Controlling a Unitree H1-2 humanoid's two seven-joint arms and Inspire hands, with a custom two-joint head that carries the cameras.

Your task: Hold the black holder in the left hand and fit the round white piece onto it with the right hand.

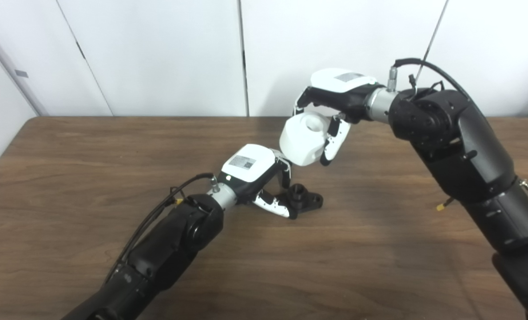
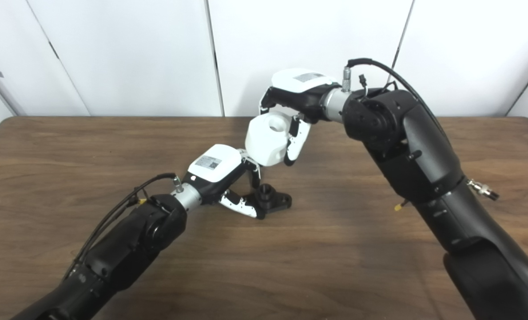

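Observation:
The black holder (image 1: 303, 198) lies on the brown table (image 1: 90, 169) near the middle. It has a flat base and a short upright post. My left hand (image 1: 264, 182) is down at the table with its fingers closed around the holder's left side. My right hand (image 1: 330, 111) is shut on the round white piece (image 1: 303, 138), which has a hole in its top. It holds the piece in the air, above and a little behind the holder, clear of the post. Both also show in the right eye view: the holder (image 2: 272, 200) and the white piece (image 2: 267, 140).
White wall panels (image 1: 157, 53) stand right behind the table's far edge. My right forearm (image 1: 459, 151) reaches across the right side above the table. A black cable (image 1: 157, 213) loops off the left wrist.

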